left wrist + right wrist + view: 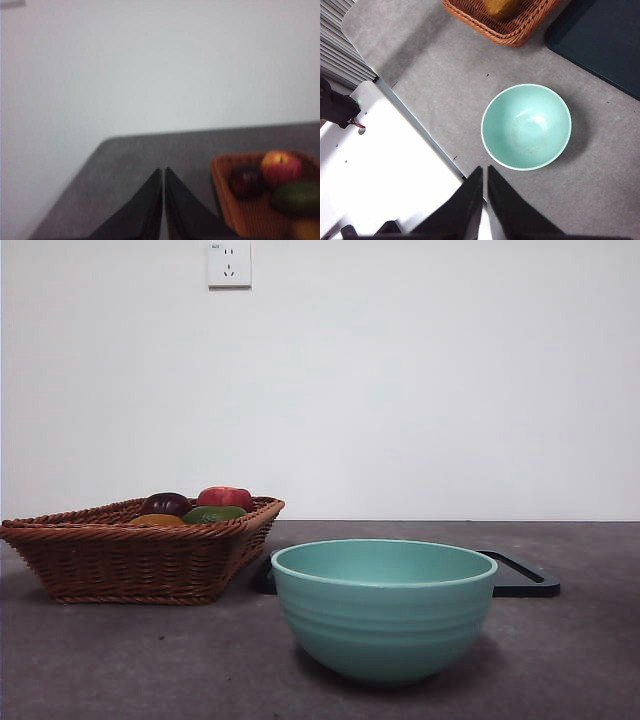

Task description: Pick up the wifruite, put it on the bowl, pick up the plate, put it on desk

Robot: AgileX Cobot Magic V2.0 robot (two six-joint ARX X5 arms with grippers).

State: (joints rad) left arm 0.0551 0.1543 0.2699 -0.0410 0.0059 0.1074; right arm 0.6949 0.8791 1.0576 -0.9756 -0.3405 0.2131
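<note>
Nothing picked yet: bowl (384, 606) empty, upright on desk (120, 660), both arms high and out of front view. Left gripper (163, 172) w/ jaws pressed together, holding nothing, raised near desk corner; wicker basket (240, 210) just off to one side of its tips, w/ red-yellow apple (280, 166), dark plum-like fruit (246, 181) and green fruit (299, 198) inside. Right gripper (483, 172) also w/ jaws closed and empty, looking down at a slant, bowl nearly under its tips, basket farther off past bowl. So, judging by that: left arm nearer fruit, right arm nearer bowl; likely left does the pick, then carries across to bowl. Fruits roundish, no clear long axis except green one, lying roughly along basket's length. Which one is "wifruite": can't tell; kiwi-like candidate maybe the green one, but left wrist pic is blurred. Fourth, orange-yellow fruit (158, 520) half hidden behind basket rim in front view, cut off in both wrist views. Plate: none recognisable; only flat black tray (525, 578) behind bowl, mostly hidden by it, both ends showing.
</note>
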